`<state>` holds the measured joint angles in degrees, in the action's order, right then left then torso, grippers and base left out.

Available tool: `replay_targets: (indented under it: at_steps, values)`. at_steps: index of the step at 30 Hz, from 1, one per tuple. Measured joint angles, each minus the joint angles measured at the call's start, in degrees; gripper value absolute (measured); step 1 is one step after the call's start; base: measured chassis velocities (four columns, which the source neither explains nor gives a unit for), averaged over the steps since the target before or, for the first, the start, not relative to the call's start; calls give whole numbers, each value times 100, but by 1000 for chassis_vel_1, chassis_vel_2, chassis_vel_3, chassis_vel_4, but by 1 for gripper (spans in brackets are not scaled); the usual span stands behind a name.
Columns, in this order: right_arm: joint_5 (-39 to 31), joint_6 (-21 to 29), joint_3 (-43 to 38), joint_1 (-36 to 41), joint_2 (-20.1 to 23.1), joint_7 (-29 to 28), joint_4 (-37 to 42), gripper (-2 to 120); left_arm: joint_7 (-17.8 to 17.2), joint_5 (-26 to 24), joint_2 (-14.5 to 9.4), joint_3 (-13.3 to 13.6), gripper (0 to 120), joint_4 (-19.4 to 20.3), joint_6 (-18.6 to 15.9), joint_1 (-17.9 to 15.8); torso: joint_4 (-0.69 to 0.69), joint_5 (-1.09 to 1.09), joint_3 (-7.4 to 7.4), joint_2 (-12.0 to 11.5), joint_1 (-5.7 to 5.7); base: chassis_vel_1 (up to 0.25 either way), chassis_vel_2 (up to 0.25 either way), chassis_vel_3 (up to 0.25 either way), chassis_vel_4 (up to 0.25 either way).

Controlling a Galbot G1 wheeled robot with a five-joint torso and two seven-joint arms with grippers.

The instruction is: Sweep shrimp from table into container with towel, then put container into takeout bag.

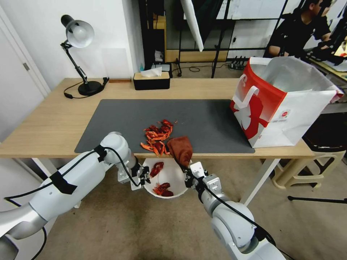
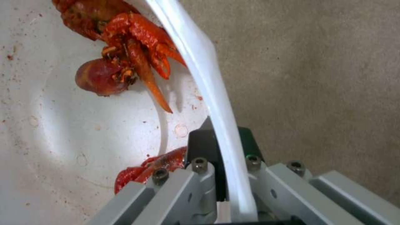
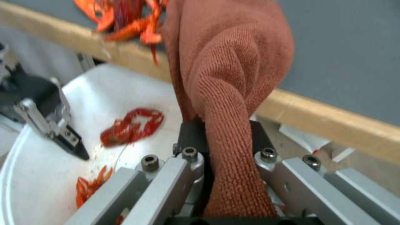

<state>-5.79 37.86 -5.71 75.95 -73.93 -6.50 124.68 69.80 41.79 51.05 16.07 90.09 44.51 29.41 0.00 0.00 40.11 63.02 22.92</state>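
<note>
A pile of red-orange shrimp (image 1: 158,136) lies on the grey mat at the table's (image 1: 54,122) front edge. The reddish-brown towel (image 1: 180,150) hangs over that edge just right of the pile, with my right gripper (image 1: 188,172) shut on it (image 3: 233,103). Below the edge, my left gripper (image 1: 145,177) is shut on the rim of the white container (image 1: 173,173), pinching it (image 2: 227,147). A few shrimp (image 2: 129,47) lie inside the container (image 3: 108,100). The red and white takeout bag (image 1: 278,104) stands open on the table's right end.
A black desk lamp (image 1: 81,54) and a tissue box (image 1: 151,80) stand at the table's back edge. A beige stool (image 1: 311,162) sits beside the table's right end. Concrete floor lies under the container.
</note>
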Motion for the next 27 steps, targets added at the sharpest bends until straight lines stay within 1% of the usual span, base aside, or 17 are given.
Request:
replay_targets:
  at_steps: [7,10,11,14,15,17,18,21,26,27]
  values:
    - [-262,-5,-265,-95,112,16,323,7,0,5,-43,-23,0,21,2,35,0,0,0,1,0,0,0,0,0]
    - [-715,-232,-532,-381,191,66,354,7,0,9,-67,-82,0,28,8,87,0,0,0,1,0,0,0,0,0]
    - [-715,-232,-532,-381,191,66,354,7,0,9,-67,-82,0,28,8,87,0,0,0,1,0,0,0,0,0]
    - [-1177,-599,-740,-806,264,142,91,7,0,14,-105,-119,0,49,15,137,0,-1,0,1,0,0,0,0,0]
    - [-1177,-599,-740,-806,264,142,91,7,0,14,-105,-119,0,49,15,137,0,-1,0,1,0,0,0,0,0]
    - [-1358,-776,-787,-1071,309,160,-138,7,0,16,-133,-149,0,59,22,165,0,1,0,1,0,0,0,0,0]
    - [-1358,-776,-787,-1071,309,160,-138,7,0,16,-133,-149,0,59,22,165,0,1,0,1,0,0,0,0,0]
    - [-1536,-934,-793,-1377,350,154,-463,7,-7,18,-167,-189,0,68,32,206,1,0,1,1,0,0,0,0,0]
    - [-1588,-988,-789,-1471,354,148,-581,7,-8,20,-175,-205,0,69,35,220,1,0,1,1,0,0,0,0,0]
    - [-1643,-1065,-770,-1600,355,137,-758,7,-9,23,-184,-226,0,71,39,234,0,0,0,1,0,0,0,0,0]
